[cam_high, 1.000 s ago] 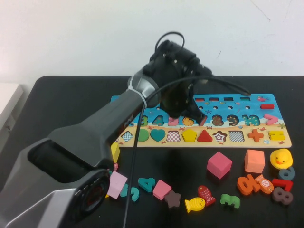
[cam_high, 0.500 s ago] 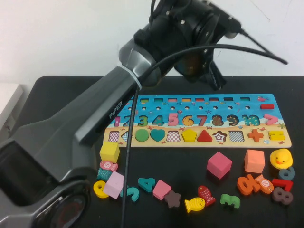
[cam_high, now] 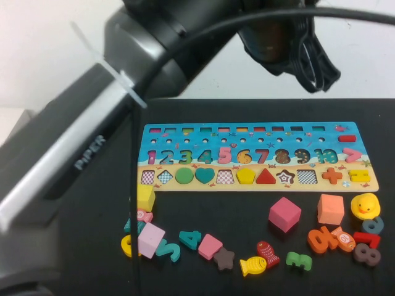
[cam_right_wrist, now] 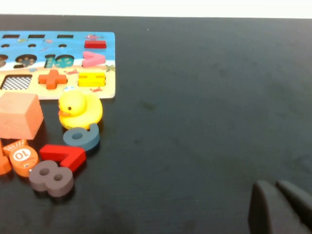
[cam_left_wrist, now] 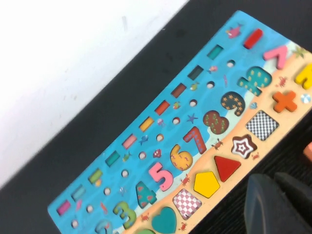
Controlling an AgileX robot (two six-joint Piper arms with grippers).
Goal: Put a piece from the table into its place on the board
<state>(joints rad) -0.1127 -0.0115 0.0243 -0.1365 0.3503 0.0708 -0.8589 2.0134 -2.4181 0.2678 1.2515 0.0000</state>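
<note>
The blue and tan puzzle board [cam_high: 259, 154] lies across the black table, with numbers and shapes set in it and several checkered slots bare, such as one [cam_high: 307, 177] near its right end. It also shows in the left wrist view [cam_left_wrist: 195, 141]. Loose pieces lie in front: a pink cube [cam_high: 284, 214], an orange cube [cam_high: 331, 209], a brown star [cam_high: 224, 258]. My left gripper [cam_high: 322, 77] hangs high above the board's far right part, shut and empty; its fingers [cam_left_wrist: 263, 204] show close together. My right gripper [cam_right_wrist: 274, 185] is shut and empty over bare table right of the board.
A yellow duck [cam_high: 365, 205], orange 0 [cam_high: 320, 240], red 7 [cam_high: 366, 238] and brown 8 [cam_high: 368, 253] cluster at front right. A yellow cube [cam_high: 145, 197], lilac block [cam_high: 150, 240], teal 4 [cam_high: 191, 238] and two fish [cam_high: 253, 266] lie front left and middle. The left arm [cam_high: 92, 142] fills the left.
My left arm has risen from just over the board's middle, lifting up and to the right toward the camera. The board and loose pieces have not moved.
</note>
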